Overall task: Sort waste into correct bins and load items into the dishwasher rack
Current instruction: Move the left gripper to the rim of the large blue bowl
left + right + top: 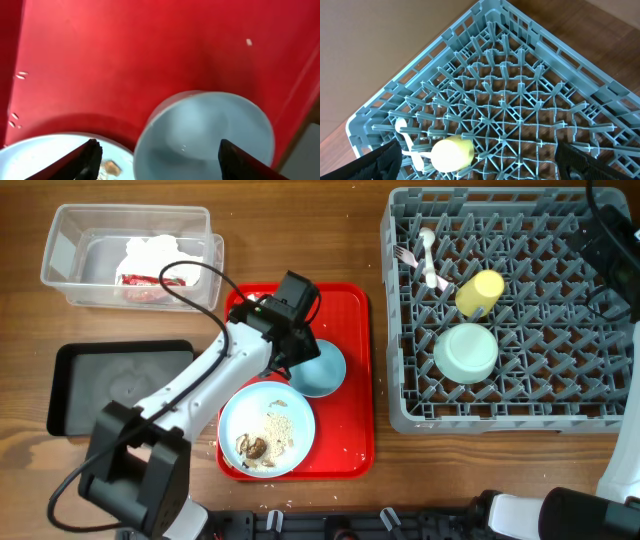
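1 bowl: small light blue bowl (322, 370) — sits on red tray (352, 310)
Left gripper (157, 162): fingers spread, bowl's rim directly below — nearer arm
Right gripper (480, 162): spread wide, empty, over rack (396, 320)

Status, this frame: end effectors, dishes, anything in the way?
Left end effector open over small blue bowl on red tray. Right end effector open over rack. Plate with crumbs crowds bowl.

Overhead faces straight down at the table (300, 240); wrist views closely share its red tray (125, 60) and rack (520, 100) corner.
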`<state>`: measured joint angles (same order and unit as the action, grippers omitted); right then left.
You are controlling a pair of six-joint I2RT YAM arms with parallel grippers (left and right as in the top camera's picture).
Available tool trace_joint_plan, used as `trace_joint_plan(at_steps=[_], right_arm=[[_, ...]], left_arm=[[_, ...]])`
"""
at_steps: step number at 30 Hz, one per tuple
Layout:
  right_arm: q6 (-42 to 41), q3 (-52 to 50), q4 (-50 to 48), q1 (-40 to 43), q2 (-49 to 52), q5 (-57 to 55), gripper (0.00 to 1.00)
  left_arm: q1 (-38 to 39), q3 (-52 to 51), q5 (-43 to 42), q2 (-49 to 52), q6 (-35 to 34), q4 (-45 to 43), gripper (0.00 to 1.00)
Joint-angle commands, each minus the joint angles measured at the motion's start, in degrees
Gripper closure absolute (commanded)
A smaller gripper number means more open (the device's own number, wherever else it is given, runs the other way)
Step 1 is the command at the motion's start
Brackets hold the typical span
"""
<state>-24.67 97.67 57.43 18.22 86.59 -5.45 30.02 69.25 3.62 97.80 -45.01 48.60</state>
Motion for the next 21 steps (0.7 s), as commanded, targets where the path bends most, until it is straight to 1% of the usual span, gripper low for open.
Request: trace_joint_plan(at_steps=[1,3,5,11,13,14,15,16,18,21], right_arm=[[-0.8,0.0,-0.2,0.0,0.6,-1.0,0.00],[-0.9,0.0,-0.2,0.0,0.6,-1.0,0.00],[-0.8,0.0,-0.2,0.0,0.6,-1.0,0.00],[-0.8,0.0,-0.2,0.0,0.6,-1.0,0.00],[-0.8,0.0,-0.2,0.0,0.6,-1.0,0.00],[-0.8,0.0,-0.2,0.0,0.6,-1.0,0.00],[-0.8,0.0,-0.2,0.0,0.6,-1.0,0.00],[-0.8,0.0,-0.2,0.0,0.6,-1.0,0.00],[-0.8,0.0,-0.2,0.0,0.6,-1.0,0.00],[-0.8,0.0,-0.2,0.0,0.6,-1.0,0.00]], left_arm=[[0.1,-0.6,3.1,2.5,2.8,0.2,0.27],[0.1,-0.6,3.1,3.5,2.8,0.2,0.32],[0.1,-0.6,3.0,4.1,2.7,0.2,0.33],[0.1,-0.6,2.7,4.1,2.6,0.2,0.33],[0.1,-0.6,2.7,4.1,2.6,0.2,0.31],[0.1,-0.6,2.4,4.1,2.5,0.0,0.33],[0.1,-0.6,2.1,4.1,2.0,-0.2,0.40],[0.1,-0.3,1.0,3.7,0.8,-0.2,0.41],[0.0,0.8,-3.0,2.2,0.8,-0.2,0.41],[0.0,1.8,-3.4,-0.9,0.9,1.0,0.41]])
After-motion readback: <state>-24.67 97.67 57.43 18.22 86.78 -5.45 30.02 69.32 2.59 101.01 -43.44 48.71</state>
